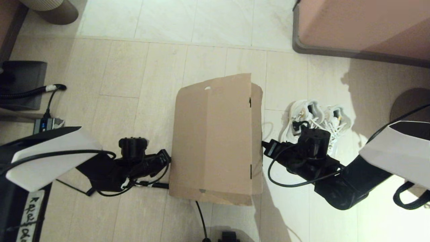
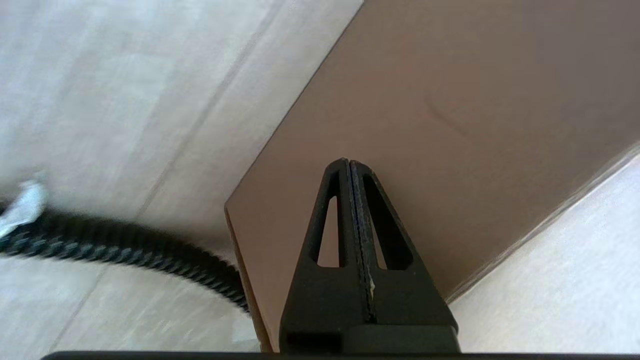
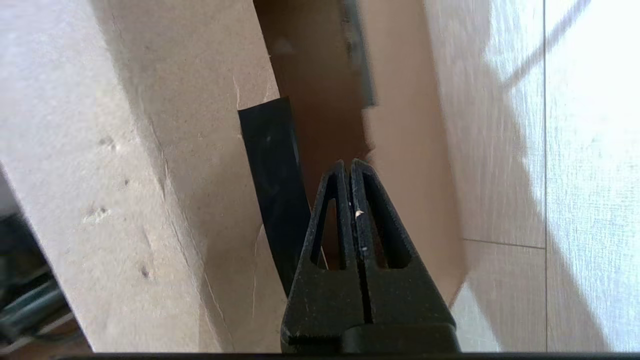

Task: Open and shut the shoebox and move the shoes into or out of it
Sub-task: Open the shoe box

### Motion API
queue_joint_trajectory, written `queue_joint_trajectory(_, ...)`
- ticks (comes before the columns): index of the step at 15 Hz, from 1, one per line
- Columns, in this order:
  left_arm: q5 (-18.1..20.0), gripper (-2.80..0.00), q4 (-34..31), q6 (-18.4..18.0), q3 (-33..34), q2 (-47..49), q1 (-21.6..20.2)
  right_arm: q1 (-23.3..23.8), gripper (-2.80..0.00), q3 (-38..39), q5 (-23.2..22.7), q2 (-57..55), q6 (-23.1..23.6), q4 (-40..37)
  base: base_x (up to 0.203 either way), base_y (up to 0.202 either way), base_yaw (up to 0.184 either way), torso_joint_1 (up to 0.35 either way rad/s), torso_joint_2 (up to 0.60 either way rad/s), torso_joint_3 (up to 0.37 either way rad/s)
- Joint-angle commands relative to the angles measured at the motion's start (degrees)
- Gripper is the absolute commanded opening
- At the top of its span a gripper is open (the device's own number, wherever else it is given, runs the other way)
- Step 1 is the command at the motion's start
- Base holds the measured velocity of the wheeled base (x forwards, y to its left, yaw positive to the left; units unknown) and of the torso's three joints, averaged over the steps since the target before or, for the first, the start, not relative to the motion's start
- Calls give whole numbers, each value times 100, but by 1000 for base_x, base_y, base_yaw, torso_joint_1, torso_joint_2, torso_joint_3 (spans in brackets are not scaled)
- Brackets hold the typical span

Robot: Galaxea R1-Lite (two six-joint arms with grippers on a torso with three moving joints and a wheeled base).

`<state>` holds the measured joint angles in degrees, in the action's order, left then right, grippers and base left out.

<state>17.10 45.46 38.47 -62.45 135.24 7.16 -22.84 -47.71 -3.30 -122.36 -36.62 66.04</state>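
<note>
The brown cardboard shoebox (image 1: 211, 137) stands on the floor in the middle with its lid lying over it. The lid's front flap hangs at the right side, and the dark tape strip (image 3: 272, 170) on its edge shows in the right wrist view. The white shoes (image 1: 319, 116) lie side by side on the floor right of the box. My left gripper (image 1: 167, 157) is shut, with its tips at the box's left wall (image 2: 425, 125). My right gripper (image 1: 264, 145) is shut and empty. Its tips (image 3: 348, 162) point into the gap between the lid flap and the box's right wall (image 3: 410, 175).
A pink-brown piece of furniture with a grey base (image 1: 352, 30) fills the back right. A ribbed round bin (image 1: 50, 8) stands at the back left. A black corrugated hose (image 1: 30, 91) and a dark unit (image 1: 22, 84) lie at the left. A cable (image 1: 201, 215) runs along the floor in front of the box.
</note>
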Motion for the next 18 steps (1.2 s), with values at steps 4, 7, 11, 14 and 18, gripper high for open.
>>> queue_joint_trajectory(4, -66, -280, -243, 160, -287, -281, 129, -101, -280, 279, 4, 717, -28, -54, 0, 0, 0, 0, 0, 0)
queue_joint_trajectory(7, -66, -280, -396, 161, -279, -520, 103, -295, -280, 264, 20, 1172, -37, -409, 0, 0, 0, 0, 0, 0)
queue_joint_trajectory(11, -66, -280, -557, 164, -212, -886, 91, -663, -280, 142, 59, 1727, -36, -1036, 0, 0, 0, 0, 0, 0)
queue_joint_trajectory(14, -66, -280, -726, 180, -91, -1532, -70, -1071, -280, -406, 63, 1752, -31, -1559, 0, 0, 0, 0, 0, 0)
queue_joint_trajectory(18, -12, -280, -1766, 170, -92, -3207, -560, -1764, -280, -1333, 111, 1068, -29, -1756, 0, 0, 0, 0, 0, 0)
